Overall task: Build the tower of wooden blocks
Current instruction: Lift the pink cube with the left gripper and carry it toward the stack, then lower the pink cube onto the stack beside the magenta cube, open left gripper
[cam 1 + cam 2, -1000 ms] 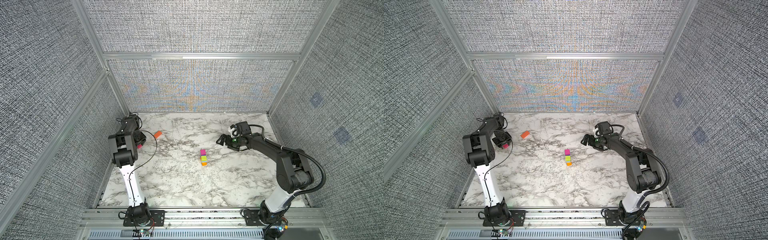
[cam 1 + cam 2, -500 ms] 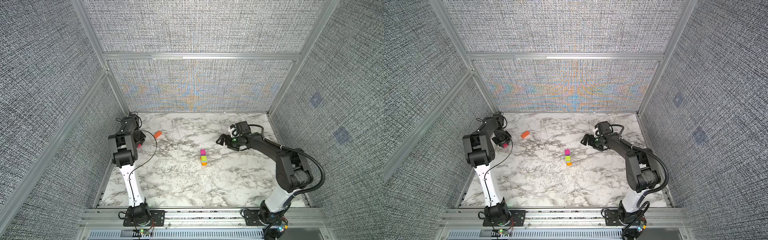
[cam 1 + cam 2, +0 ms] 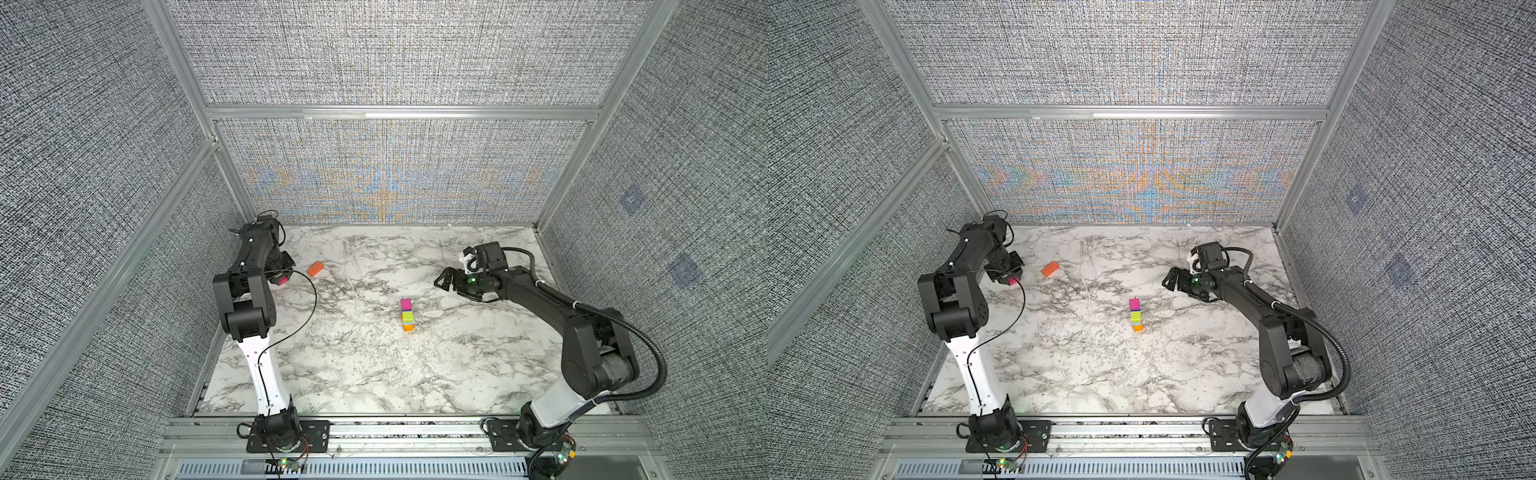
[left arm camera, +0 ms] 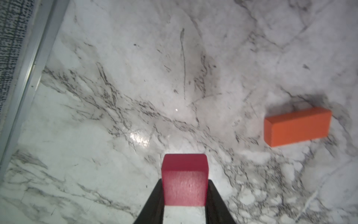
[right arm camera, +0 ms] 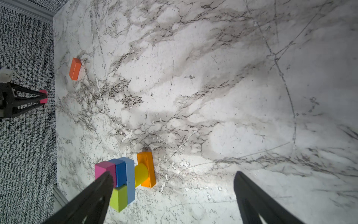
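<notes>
Top views: spotted the tower (image 3: 407, 314) upright near mid-table, standing free; magenta on top, dark blue under it, yellow-green beside the dark blue, orange at the foot. Sat on a white marble-pattern table (image 3: 374, 374) with grey veins. Saw left gripper (image 3: 282, 279) at far left by the wall, closed down on a small pink block (image 3: 283, 281). Noted a flat orange slab (image 3: 315, 268) lying just beside it, not touching, well apart from the tower. Saw right gripper (image 3: 446, 281) to the right of the tower and further back, spread wide, holding nothing. Noted grey woven wall panels (image 3: 399, 62) in a bare aluminium frame (image 3: 399, 113), and a thin black cable (image 3: 313, 299) looping off the left arm.

Left wrist: saw pink block with wood grain showing and softened edges, pinched between two black fingers (image 4: 154, 205). Found orange slab matte, rectangular, flat on glossy marble, off to one side and clear of the block. Saw the block held clear of the table.

Right wrist: saw both black fingers (image 5: 91, 195) far apart and empty. Found tower partly hidden behind one finger: orange base, yellow cylinder, light blue slab, then dark blue, yellow-green and magenta blocks. Spotted left gripper in the distance with pink block at its tips, orange slab near it.
</notes>
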You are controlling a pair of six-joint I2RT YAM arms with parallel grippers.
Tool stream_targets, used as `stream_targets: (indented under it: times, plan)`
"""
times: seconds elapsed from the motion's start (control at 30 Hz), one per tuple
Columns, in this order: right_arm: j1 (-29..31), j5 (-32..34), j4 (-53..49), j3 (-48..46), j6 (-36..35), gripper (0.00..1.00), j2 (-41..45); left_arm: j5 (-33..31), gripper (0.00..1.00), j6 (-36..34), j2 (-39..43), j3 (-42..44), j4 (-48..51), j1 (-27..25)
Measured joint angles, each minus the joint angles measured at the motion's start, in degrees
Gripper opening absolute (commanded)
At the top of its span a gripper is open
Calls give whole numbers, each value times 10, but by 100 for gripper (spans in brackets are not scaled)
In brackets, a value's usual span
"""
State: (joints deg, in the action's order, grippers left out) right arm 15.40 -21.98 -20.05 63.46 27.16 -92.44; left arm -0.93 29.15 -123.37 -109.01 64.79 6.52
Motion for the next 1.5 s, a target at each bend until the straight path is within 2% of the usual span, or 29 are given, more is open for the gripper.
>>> stream_targets:
  times: [0.33, 0.67, 0.87, 1.03, 1.2, 1.5]
  plan:
    - [8, 24, -12, -94, 16, 99, 110, 2, 32, -17, 76, 12, 43, -110]
    - [8, 73, -52, -188, 32, 99, 251, 4, 32, 2, 158, 68, 61, -260]
    - [8, 108, -75, -233, 47, 99, 324, -8, 32, 44, 204, 113, 60, -352]
    - [8, 132, -86, -262, 70, 99, 352, -31, 32, 97, 226, 142, 56, -422]
    - [8, 145, -92, -280, 89, 99, 359, -52, 32, 160, 229, 153, 46, -493]
    - [7, 162, -83, -285, 105, 99, 339, -80, 32, 250, 192, 141, 14, -572]
